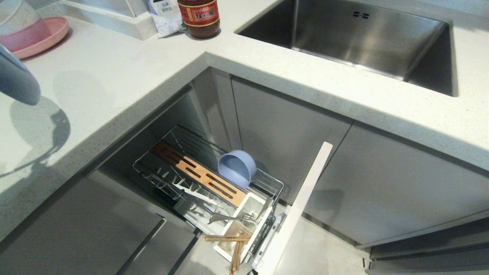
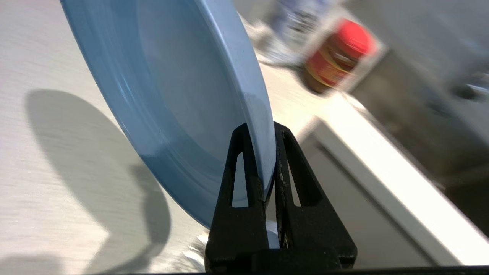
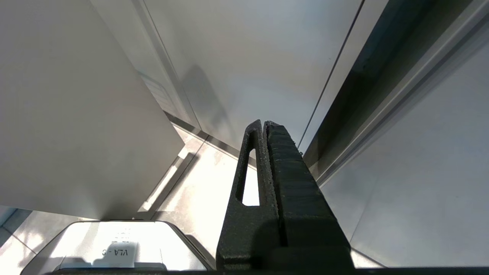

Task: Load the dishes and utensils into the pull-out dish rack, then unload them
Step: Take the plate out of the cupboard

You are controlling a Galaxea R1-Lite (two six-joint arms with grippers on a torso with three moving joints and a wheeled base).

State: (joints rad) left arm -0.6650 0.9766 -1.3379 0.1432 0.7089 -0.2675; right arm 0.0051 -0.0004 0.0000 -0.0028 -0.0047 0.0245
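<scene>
My left gripper (image 2: 260, 129) is shut on the rim of the light-blue plate (image 2: 179, 80) and holds it on edge above the pale countertop (image 1: 114, 80). In the head view only part of that plate (image 1: 16, 81) shows, at the far left. Below the counter the pull-out dish rack (image 1: 172, 179) stands drawn out. The small blue bowl (image 1: 237, 168) rests on its side beside the wooden strip (image 1: 198, 173). The fork (image 1: 229, 218) and the chopsticks (image 1: 232, 246) lie in the white utensil box (image 1: 248, 208). My right gripper (image 3: 264, 124) is shut and empty, down by the cabinet doors.
A pink plate (image 1: 46, 38) with a bowl on it sits at the counter's back left. A sauce bottle (image 1: 199, 17) and a bag (image 1: 165, 16) stand near the steel sink (image 1: 355, 42). The rack's pale cabinet front (image 1: 301, 202) juts out over the floor.
</scene>
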